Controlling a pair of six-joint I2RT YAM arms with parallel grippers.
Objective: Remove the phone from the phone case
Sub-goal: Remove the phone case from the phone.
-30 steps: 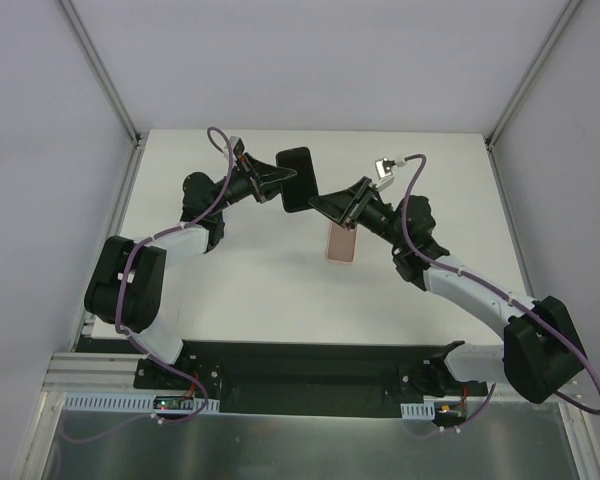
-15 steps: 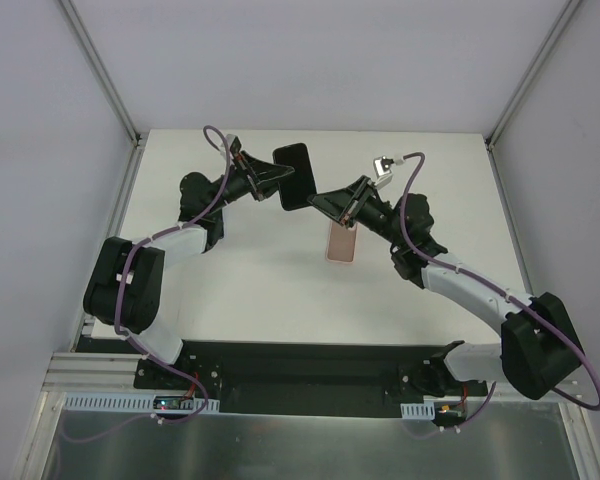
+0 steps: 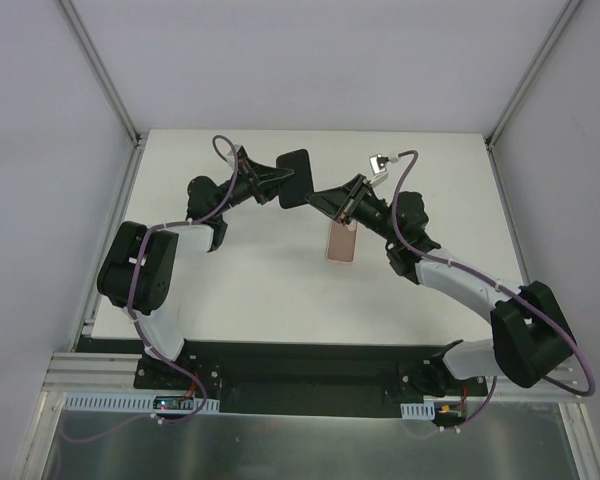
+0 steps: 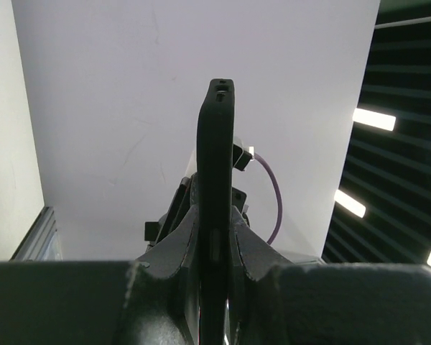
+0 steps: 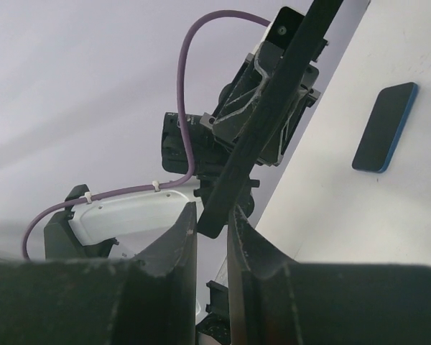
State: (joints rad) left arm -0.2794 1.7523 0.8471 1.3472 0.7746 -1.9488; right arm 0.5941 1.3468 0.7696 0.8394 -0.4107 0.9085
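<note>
Phone (image 3: 293, 178) is still in its case, clamped at either end by left claw (image 3: 279, 181) and right claw (image 3: 327, 200); pulling it out remains.

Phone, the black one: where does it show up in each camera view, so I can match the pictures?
Top external: the phone is in the upper middle, held by the left gripper.
Left wrist: centre, edge-on and upright, rising from between the gripper's fingers.
Right wrist: edge-on, a dark bar slanting from top right down to the centre.
Shared landmark: the left gripper clamping the phone appears in all three.
</note>
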